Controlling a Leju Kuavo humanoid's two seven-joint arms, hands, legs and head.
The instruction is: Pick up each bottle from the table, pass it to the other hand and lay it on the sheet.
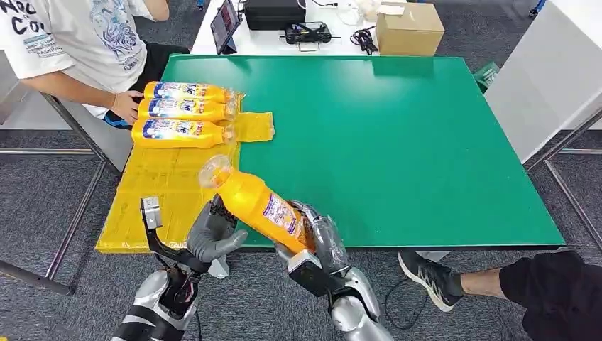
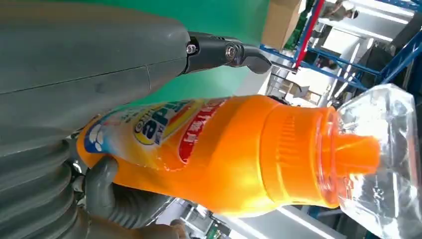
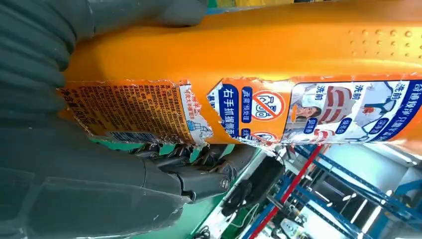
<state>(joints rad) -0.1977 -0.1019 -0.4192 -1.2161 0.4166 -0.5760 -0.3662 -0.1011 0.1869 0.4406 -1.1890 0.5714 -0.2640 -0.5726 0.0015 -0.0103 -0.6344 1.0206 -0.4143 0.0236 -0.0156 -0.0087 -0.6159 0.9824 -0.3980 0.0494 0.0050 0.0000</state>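
Looks like mid-handover: the right robot hand (image 1: 316, 238) grips the base of the orange plastic bottle with a clear cap (image 1: 255, 202), the left robot hand (image 1: 213, 231) wraps its middle, above the green worktop (image 1: 426, 142) edge. Next: right lets go, left lays it on the yellow sheet (image 1: 152, 188).

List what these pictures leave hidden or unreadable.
- Head view: the bottle's base is hidden by the right hand.
- Head view: the left hand's fingers sit behind the bottle, so its grip is unclear.
- Right wrist view: the torn label's small print is too fine to read.
- Left wrist view: the cap is blurred under clear wrap.
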